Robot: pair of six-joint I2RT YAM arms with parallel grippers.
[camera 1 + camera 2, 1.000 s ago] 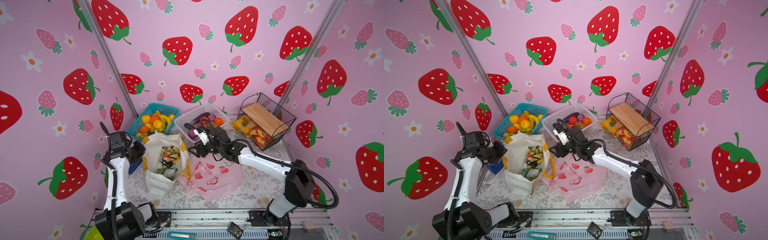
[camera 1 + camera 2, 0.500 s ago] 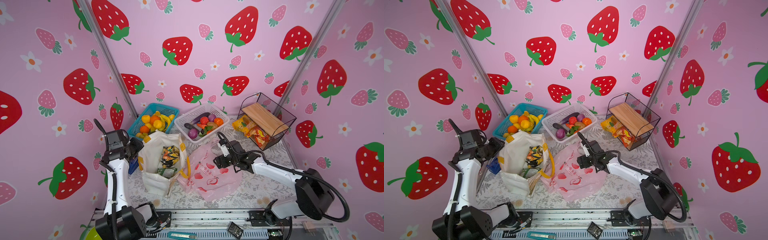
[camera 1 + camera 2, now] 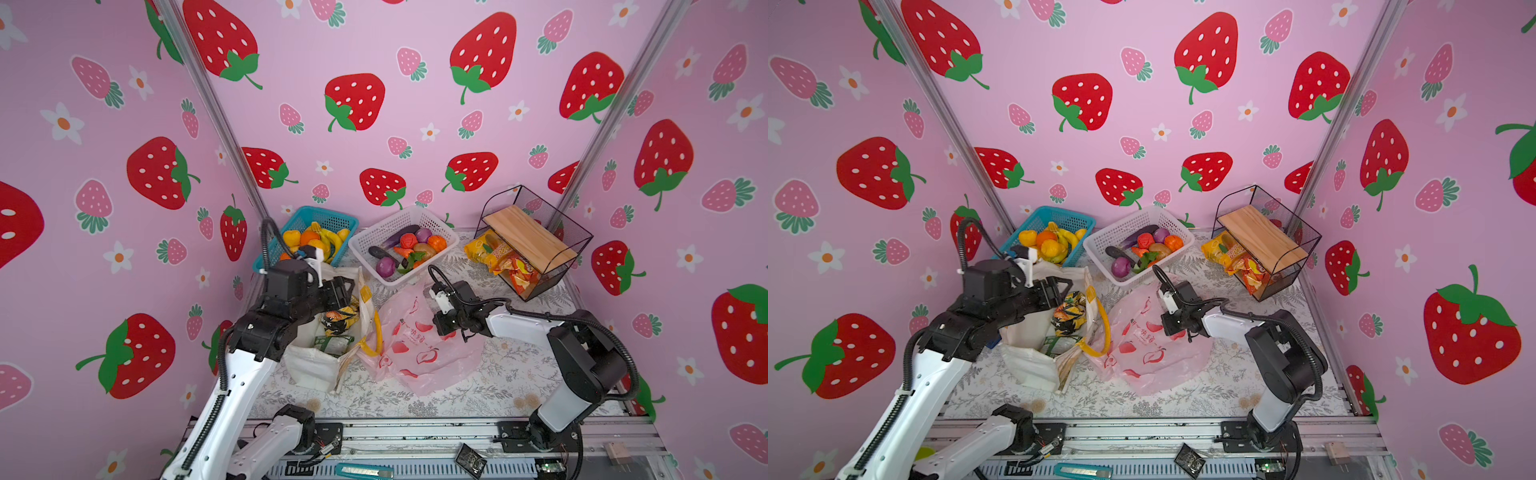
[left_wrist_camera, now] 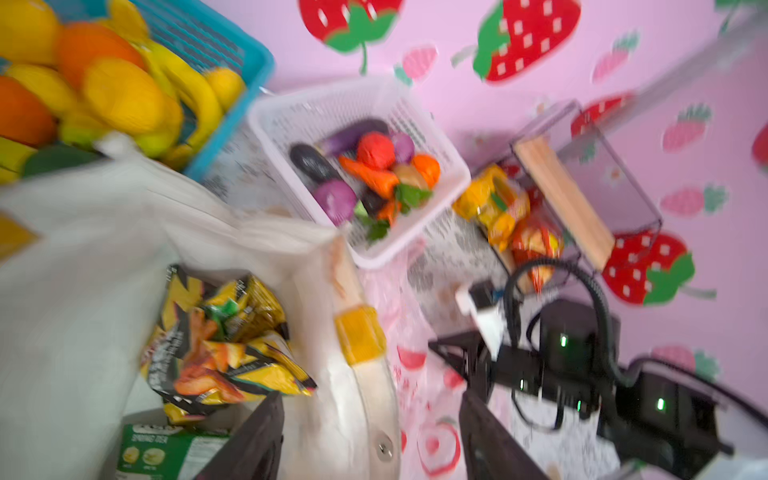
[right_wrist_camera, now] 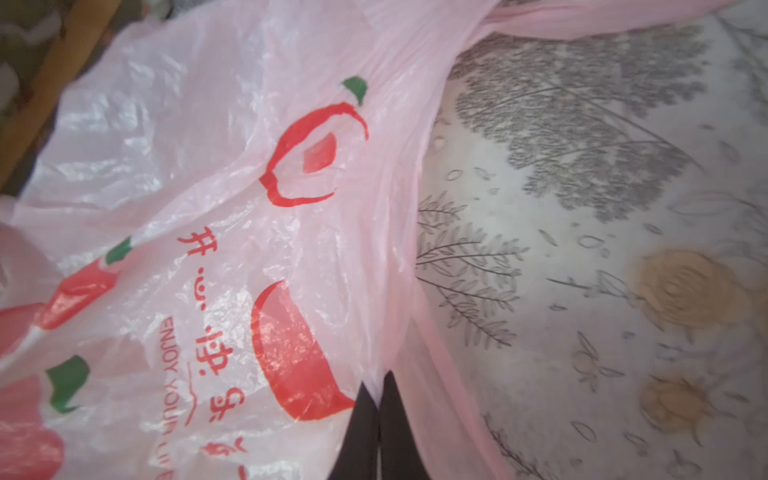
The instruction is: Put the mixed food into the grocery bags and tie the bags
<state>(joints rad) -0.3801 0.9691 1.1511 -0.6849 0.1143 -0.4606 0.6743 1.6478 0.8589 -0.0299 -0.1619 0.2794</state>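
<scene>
The white tote (image 3: 316,368) with yellow handles stands left of centre, and snack packets (image 3: 338,320) lie inside it. My left gripper (image 4: 370,428) is open, both fingers in the air above the tote, with nothing between them. Beside the tote lies the pink plastic bag (image 3: 415,353), printed with red fruit. My right gripper (image 5: 376,390) is shut on a fold of that bag's film near its edge. In both top views it sits low over the bag's upper right part (image 3: 1167,328). Toy vegetables (image 3: 409,249) fill the white basket.
A blue basket (image 3: 324,214) of yellow and orange fruit stands behind the tote, with the white mesh basket (image 3: 361,245) to its right. At the back right, a black wire rack (image 3: 577,237) with a wooden shelf holds orange and yellow snack packets (image 3: 505,259). Pink walls close three sides.
My right gripper left the white basket, came down on the pink bag and shut on its film. My left gripper opened and swung right, over the tote's mouth.
</scene>
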